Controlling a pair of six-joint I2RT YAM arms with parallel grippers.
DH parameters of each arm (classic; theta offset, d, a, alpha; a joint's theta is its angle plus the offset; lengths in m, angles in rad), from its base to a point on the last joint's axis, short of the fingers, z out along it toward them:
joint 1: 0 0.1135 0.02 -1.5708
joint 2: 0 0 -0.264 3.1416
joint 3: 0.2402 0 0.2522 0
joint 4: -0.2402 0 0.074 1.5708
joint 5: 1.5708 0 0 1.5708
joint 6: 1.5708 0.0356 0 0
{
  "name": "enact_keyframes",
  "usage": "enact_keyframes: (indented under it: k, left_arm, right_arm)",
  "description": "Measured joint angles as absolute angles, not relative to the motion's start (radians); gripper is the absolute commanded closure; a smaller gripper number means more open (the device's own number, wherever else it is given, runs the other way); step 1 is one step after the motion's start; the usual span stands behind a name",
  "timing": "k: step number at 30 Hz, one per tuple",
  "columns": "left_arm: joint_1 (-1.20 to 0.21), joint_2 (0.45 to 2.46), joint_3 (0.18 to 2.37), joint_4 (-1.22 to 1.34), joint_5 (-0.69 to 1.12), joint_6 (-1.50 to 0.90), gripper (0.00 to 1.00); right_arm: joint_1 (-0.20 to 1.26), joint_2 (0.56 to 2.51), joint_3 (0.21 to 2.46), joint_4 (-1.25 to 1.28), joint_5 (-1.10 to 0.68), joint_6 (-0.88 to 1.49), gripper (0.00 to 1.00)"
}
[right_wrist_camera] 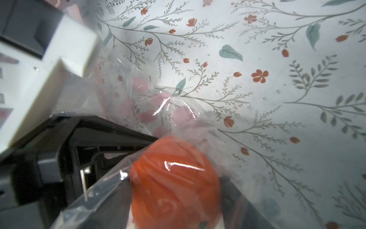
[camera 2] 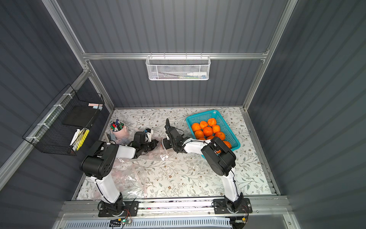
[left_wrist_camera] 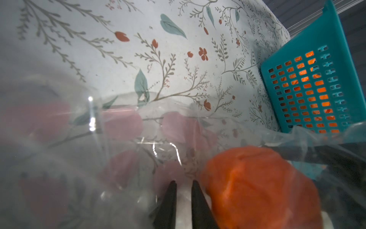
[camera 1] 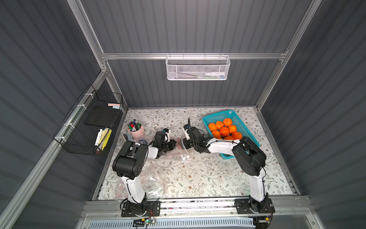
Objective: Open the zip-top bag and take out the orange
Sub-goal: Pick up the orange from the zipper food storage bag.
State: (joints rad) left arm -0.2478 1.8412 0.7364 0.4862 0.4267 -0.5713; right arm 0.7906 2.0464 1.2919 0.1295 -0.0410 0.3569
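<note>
Mid-desk, left of the teal basket, the orange sat inside the zip-top bag, clasped between the 2 spread right fingers. The left fingers, nearly together, pinched the bag's film.

Left claw nearly closed, right claw wide, tip to tip.

My right gripper, closed about the orange, with one dark finger at each side of the fruit. The clear zip-top bag, printed with pink patches, covers the orange and spreads beyond it over the floral table cover. To the left, the white and black left arm stands close by.
</note>
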Motion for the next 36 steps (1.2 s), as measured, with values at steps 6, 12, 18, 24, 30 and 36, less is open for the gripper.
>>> enact_keyframes:
  k: [6, 12, 18, 24, 30, 36]
  left_arm:
    - [-0.248, 1.841, 0.736, 0.485, 0.426, -0.561, 0.82]
    - [-0.248, 1.833, 0.736, 0.47, 0.412, -0.557, 0.83]
    - [-0.248, 1.817, 0.736, 0.44, 0.384, -0.55, 0.83]
    - [-0.248, 1.804, 0.732, 0.424, 0.365, -0.547, 0.83]
    - [-0.248, 1.776, 0.717, 0.397, 0.336, -0.538, 0.82]
    - [-0.248, 1.756, 0.714, 0.364, 0.313, -0.527, 0.82]
  right_arm:
    - [0.786, 2.046, 1.292, 0.127, -0.067, 0.356, 0.52]
    - [0.786, 1.985, 1.226, 0.112, -0.082, 0.338, 0.7]
    - [0.778, 1.857, 1.123, 0.09, -0.137, 0.316, 0.7]
    - [0.772, 1.708, 1.046, 0.017, -0.191, 0.284, 0.71]
    - [0.764, 1.517, 0.983, -0.149, -0.185, 0.26, 0.71]
    - [0.719, 1.273, 0.95, -0.321, -0.138, 0.253, 0.7]
